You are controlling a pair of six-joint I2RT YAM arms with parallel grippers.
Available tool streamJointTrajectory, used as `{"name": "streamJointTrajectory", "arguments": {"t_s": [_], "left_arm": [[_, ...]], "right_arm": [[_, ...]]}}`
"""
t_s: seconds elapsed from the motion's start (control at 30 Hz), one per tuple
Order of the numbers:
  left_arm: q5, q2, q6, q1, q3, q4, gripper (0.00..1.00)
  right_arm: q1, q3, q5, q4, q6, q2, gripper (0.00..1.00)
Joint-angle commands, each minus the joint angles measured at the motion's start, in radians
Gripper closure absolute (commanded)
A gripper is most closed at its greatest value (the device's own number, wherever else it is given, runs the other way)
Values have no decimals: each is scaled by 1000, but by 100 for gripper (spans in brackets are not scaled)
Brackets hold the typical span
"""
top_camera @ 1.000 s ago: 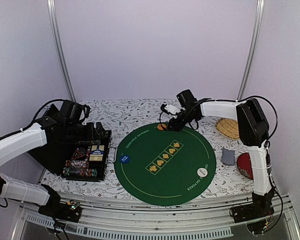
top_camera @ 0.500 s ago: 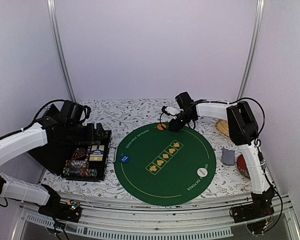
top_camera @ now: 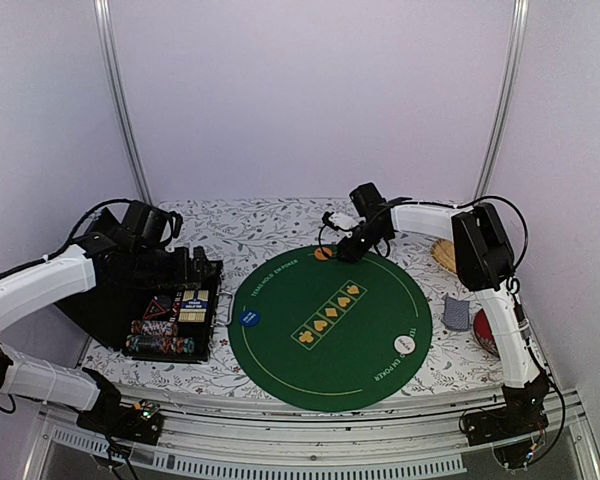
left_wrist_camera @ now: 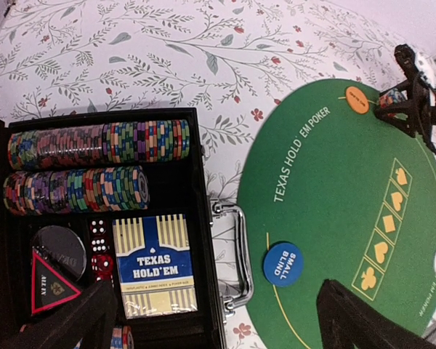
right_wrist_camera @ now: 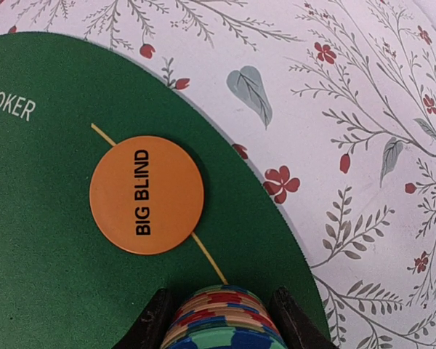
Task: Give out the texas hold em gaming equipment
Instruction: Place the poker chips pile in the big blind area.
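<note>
Since a second ago your right arm's elbow has swung inward, and the right gripper [top_camera: 352,247] has edged slightly left. You have a stack of striped poker chips [right_wrist_camera: 219,318] pinched between its fingers (narrow, snug on both sides). It sits at the rim of the green mat [right_wrist_camera: 43,291] toward the worktop's far edge, just beside the orange button disc [right_wrist_camera: 146,194] but apart from it. Your left gripper [left_wrist_camera: 218,323] hangs spread wide over the open black case [left_wrist_camera: 203,189] near the left edge.
</note>
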Motion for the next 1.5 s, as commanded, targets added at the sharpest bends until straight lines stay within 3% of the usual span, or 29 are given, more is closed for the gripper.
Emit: {"name": "streamJointTrajectory", "arguments": {"t_s": [0.0,0.17,0.33,0.67,0.73,0.8,0.83,1.23,1.47], "left_arm": [[2,7,18,9,28,-5,2],[-3,8,23,9,31,-8,2],[-2,13,23,9,31,-8,2],[-8,-1,27,9,24,-12,2],[-5,0,28,9,24,-12,2],[-1,1,27,9,22,-12,2],[0,1,26,9,21,-12,2],[26,-10,36,9,34,-25,2],[3,-9,3,9,51,-132,2]], "right_arm": [[5,-1,49,-15,-20,71,64],[5,-1,62,-19,-30,75,62],[4,-1,61,-21,-33,80,52],[5,0,39,-14,-45,85,46],[7,3,28,-16,-45,80,36],[11,4,14,-15,-48,68,2],[14,4,13,-12,-48,62,0],[29,4,-152,121,-43,-166,1],[48,-10,-79,167,-126,-346,1]]}}
